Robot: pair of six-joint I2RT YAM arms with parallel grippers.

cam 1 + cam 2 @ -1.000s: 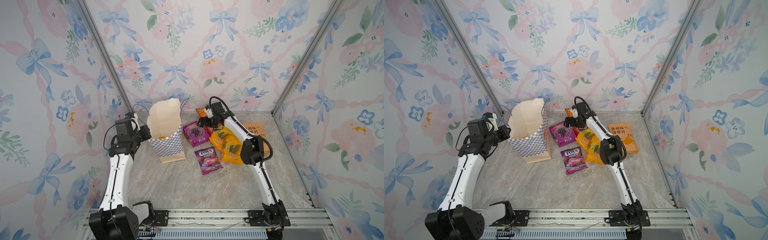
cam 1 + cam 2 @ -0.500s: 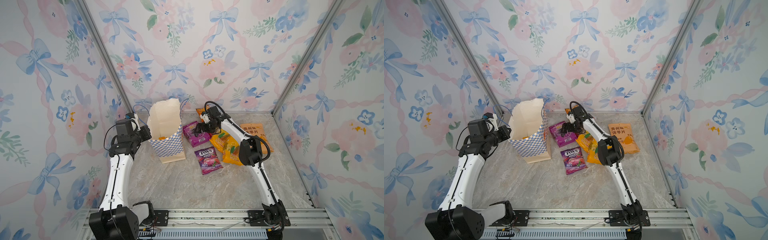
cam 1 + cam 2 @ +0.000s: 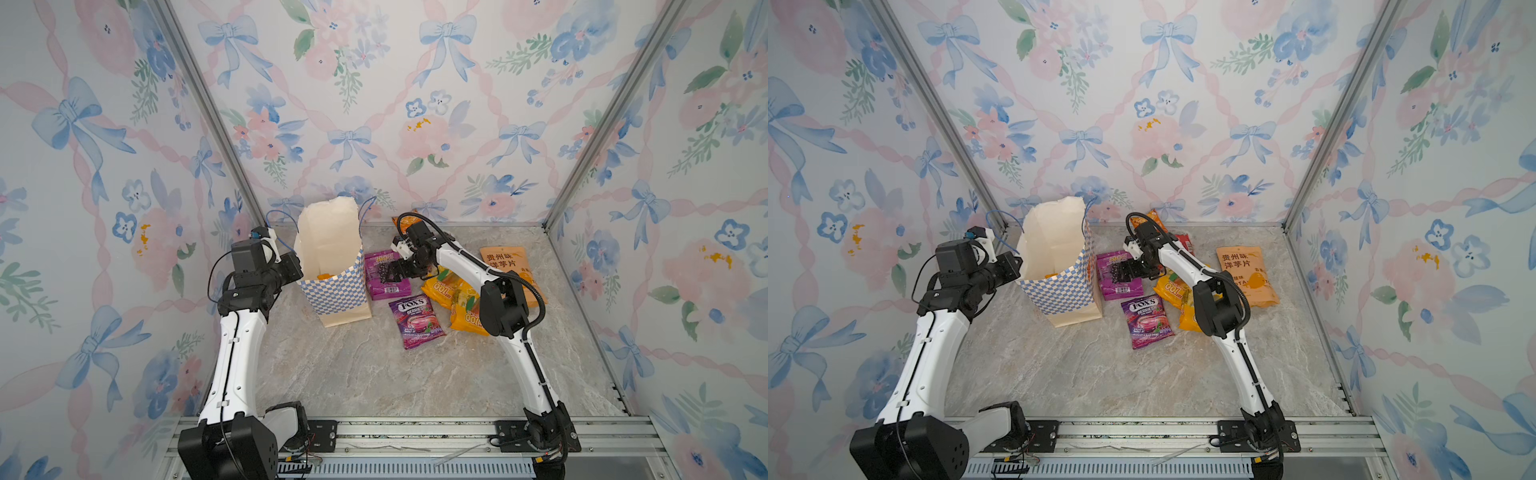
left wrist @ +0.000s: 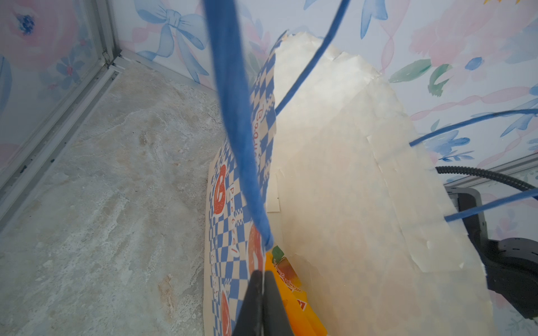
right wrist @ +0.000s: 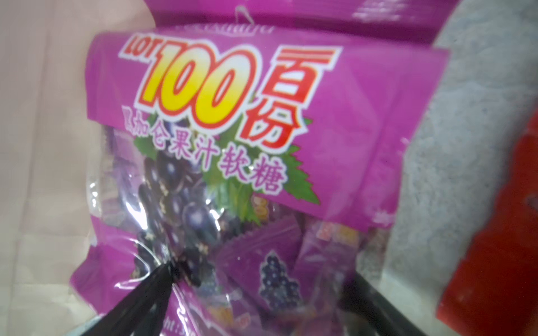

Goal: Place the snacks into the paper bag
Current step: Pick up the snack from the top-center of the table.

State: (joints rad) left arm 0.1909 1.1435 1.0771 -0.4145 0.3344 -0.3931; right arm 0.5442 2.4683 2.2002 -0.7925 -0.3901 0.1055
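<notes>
Right tool (image 3: 394,271) is coming left, standing wide over the purple grape packet (image 3: 386,287) lying on the tabletop (image 3: 353,365) just right of the paper bag (image 3: 334,291); left tool (image 4: 263,283) is pinching the bag's rim.

Upright checkered paper bag (image 3: 334,286), open-topped; purple, yellow, tan snacks (image 3: 417,322) flat just beside.

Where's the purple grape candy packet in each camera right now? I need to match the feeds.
Top views: in both, the purple grape packet lies flat beside the paper bag, right gripper over it.
Left wrist: not in it.
Right wrist: the packet fills most of the picture.
Shared landmark: the checkered paper bag, in both top views and the left wrist.
</notes>
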